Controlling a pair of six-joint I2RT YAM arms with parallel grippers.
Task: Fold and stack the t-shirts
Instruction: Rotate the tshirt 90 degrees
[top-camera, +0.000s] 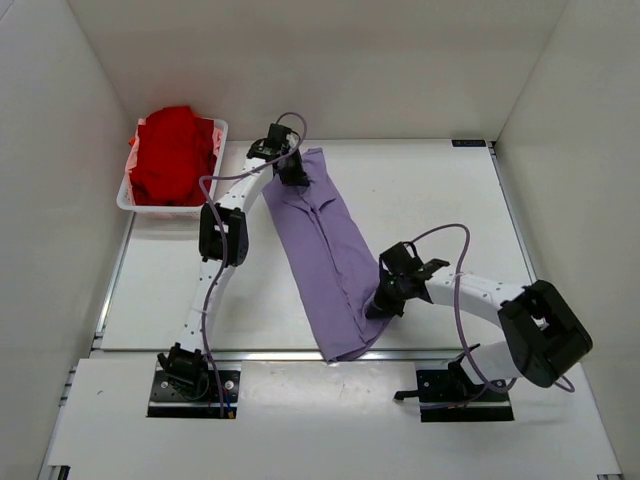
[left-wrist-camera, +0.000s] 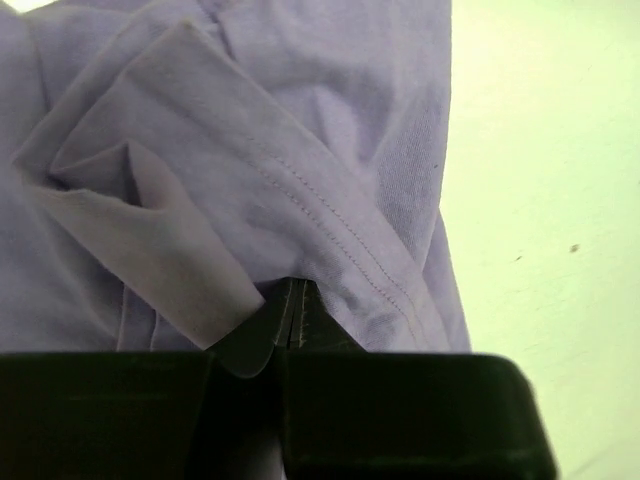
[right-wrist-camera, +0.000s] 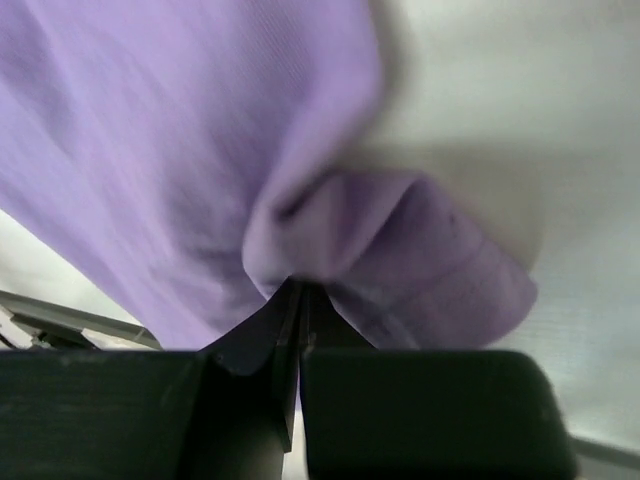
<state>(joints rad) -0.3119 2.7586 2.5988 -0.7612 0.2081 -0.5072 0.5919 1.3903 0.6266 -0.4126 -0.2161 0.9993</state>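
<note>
lavender shirt (top-camera: 325, 255) lies as a long strip beside the white tray (top-camera: 123, 197); red shirt (top-camera: 172, 155) sits heaped inside that tray. we find the left gripper (top-camera: 293, 172) clenched on the lavender end nearest the tray and the right gripper (top-camera: 380, 305) clenched on the farthest end. we judge these thin pinches could slip, leaving a crooked fold.

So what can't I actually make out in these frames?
Top view: the left jaws and right jaws are hidden beneath their own wrists at the lavender shirt.
Top view: the red shirt sits bunched in the white tray; whether it is folded is unclear, and it hides the tray floor.
Left wrist: cloth drapes over the tips, so the number of layers pinched is hidden.
Right wrist: the cloth is blurred and cut off by the frame edges.
</note>
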